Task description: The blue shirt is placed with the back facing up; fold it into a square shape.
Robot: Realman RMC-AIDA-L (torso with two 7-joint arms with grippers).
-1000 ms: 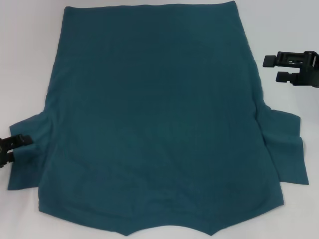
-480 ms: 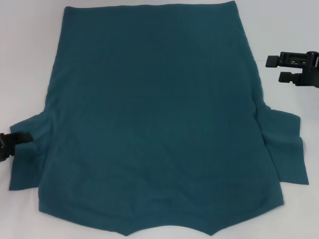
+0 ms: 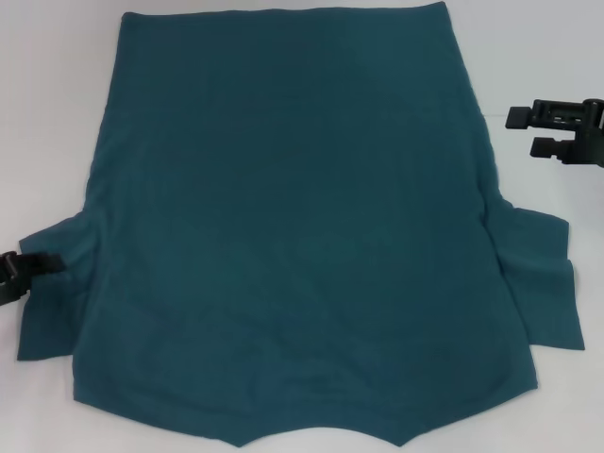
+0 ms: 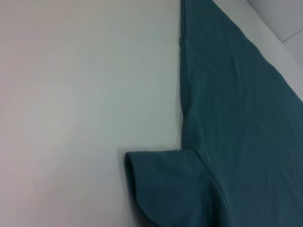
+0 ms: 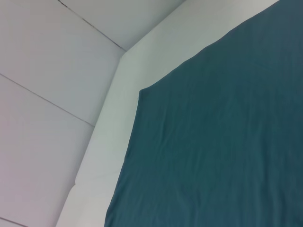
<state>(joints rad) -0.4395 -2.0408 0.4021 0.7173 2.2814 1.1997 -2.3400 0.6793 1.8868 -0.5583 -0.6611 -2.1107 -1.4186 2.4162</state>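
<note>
The work surface is a plain white table [image 3: 57,113], with a pale panelled wall behind it in the right wrist view. The blue shirt [image 3: 293,226] lies flat on this table, plain back up, hem at the far edge, collar nearest the robot, both sleeves spread outward.

The left gripper [image 3: 21,276] sits at the outer edge of the left sleeve [image 3: 52,302], low against the cloth. Its jaws appear parted, but whether any fabric lies between them cannot be determined. The right gripper [image 3: 522,130] hangs beside the shirt's right side, clear of the cloth, with its 2 fingers spread apart and holding nothing.

Judged hazards:

1. Uneven pickup. The 2 grippers stand at different points along the shirt. Lifting from these positions is likely to skew the fold line.
2. Single-layer grasp. The sleeve edge is curled under in the left wrist view. A pinch there may catch only 1 layer and slip.
3. Dragging. A low lateral move by either gripper may bunch the cloth and wrinkle the flat back panel.
</note>
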